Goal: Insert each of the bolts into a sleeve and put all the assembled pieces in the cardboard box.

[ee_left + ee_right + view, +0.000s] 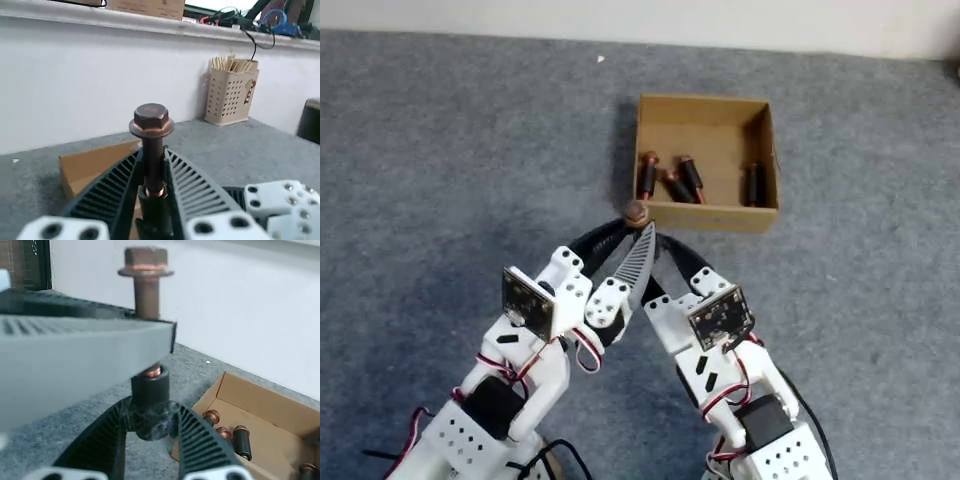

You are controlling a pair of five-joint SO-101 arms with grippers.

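Table (440,150): we see a grey, carpet-like surface under everything.

Left arm (520,340): white, on the left of the high view, angled toward the middle of the table.

Right arm (740,380): white, beside it; the two arms meet tip to tip just in front of the box.

Cardboard box (710,216): brown, open-topped and square, beyond the grippers.

Left gripper (153,155): we see its black ribbed fingers opening around the bolt's shank, just below the head.

Right gripper (150,412): its fingers are clamped around the sleeve from both sides, directly beneath the left gripper.

Assembled pieces (647,175): we count four in the box, each a black sleeve with a copper-coloured head at one end. Three lie close together by the box's left wall, the fourth apart by the right wall.

Sleeve (149,390): a short, matte black cylinder, held upright, with a thin copper-coloured ring showing at its top rim.

Bolt (152,122): copper-brown metal with a hexagonal head over a round flange and a smooth, straight shank. It stands upright above the table, head upward, just outside the box's near wall. Its lower end meets the mouth of the sleeve; we cannot tell how far in it reaches.
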